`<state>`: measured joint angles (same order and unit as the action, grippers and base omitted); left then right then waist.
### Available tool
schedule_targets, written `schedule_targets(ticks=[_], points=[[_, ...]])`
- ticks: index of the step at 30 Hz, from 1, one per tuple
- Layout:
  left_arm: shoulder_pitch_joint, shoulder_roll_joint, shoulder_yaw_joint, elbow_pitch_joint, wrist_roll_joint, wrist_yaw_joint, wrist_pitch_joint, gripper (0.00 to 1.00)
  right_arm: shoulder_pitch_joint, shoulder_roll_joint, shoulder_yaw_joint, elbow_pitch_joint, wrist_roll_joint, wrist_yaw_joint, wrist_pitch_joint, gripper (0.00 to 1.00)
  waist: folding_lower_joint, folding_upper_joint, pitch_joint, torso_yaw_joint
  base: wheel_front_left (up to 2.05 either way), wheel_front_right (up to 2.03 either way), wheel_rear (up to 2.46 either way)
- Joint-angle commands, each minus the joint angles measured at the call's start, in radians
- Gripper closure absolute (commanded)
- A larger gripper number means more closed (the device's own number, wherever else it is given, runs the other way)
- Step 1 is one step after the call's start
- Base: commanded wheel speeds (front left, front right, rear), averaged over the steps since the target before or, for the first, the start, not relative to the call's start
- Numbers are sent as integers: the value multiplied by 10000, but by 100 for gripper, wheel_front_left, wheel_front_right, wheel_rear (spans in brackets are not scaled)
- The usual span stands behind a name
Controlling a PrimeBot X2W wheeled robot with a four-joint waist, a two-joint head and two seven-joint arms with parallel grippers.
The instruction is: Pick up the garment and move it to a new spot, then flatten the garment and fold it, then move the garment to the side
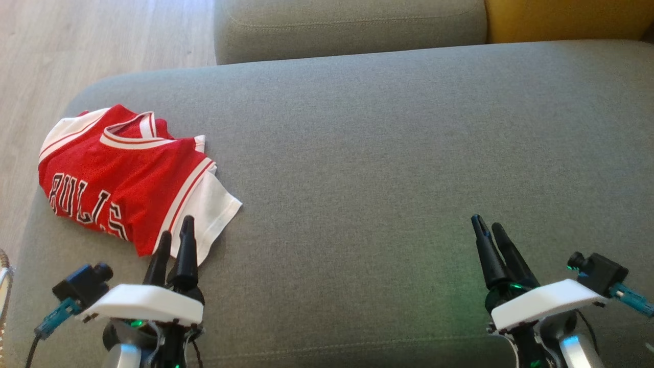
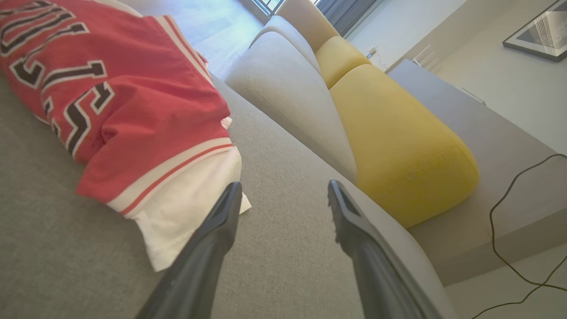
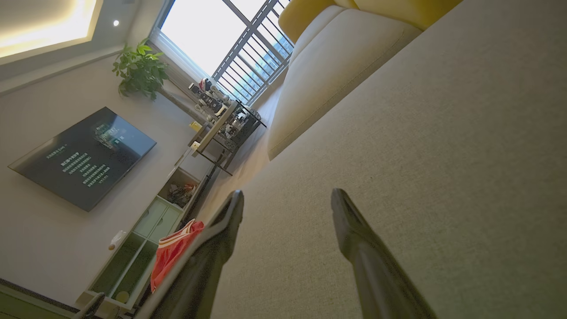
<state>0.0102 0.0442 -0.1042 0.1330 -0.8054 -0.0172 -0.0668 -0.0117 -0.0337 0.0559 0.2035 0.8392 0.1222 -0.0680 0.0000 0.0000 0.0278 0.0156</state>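
Note:
A red and white basketball jersey (image 1: 122, 176) with black lettering lies folded near the left end of the grey sofa seat (image 1: 383, 153). My left gripper (image 1: 176, 227) stands open just in front of its white lower corner, nothing between the fingers. In the left wrist view the jersey (image 2: 119, 102) fills the upper left and its white corner (image 2: 177, 217) lies beside my left gripper (image 2: 283, 190). My right gripper (image 1: 488, 227) hovers open over bare seat at the lower right, far from the garment. The right wrist view has that gripper (image 3: 288, 199) open and the jersey (image 3: 172, 252) small at the far end.
A grey back cushion (image 1: 347, 25) and a yellow cushion (image 1: 567, 18) line the far edge of the seat. Wooden floor (image 1: 61, 51) lies beyond the sofa's left end. A dark cable (image 2: 514, 221) trails past the sofa.

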Motion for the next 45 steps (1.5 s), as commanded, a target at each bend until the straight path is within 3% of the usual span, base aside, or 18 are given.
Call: schedule_targets(ticks=[1,20,36,45], points=[[-610,173,89,-472,330,62,-154,0,-516,-87,186,-450,-308,43,-125,0,0,0,11,0,0,0,0],[-875,964,-1128,-1284,2876,1194,-682,0,-570,-110,216,-1024,-2393,55,-657,0,0,0,-30,7,0,0,0],[-1218,1895,-2471,-1830,4993,2597,-1181,0,-608,-132,104,-1376,-4208,67,-1162,0,0,0,-40,70,0,0,0],[-1299,2181,-2933,-1915,5838,2981,-1445,0,-660,-144,33,-1262,-5313,73,-1428,0,0,0,12,146,0,0,0]])
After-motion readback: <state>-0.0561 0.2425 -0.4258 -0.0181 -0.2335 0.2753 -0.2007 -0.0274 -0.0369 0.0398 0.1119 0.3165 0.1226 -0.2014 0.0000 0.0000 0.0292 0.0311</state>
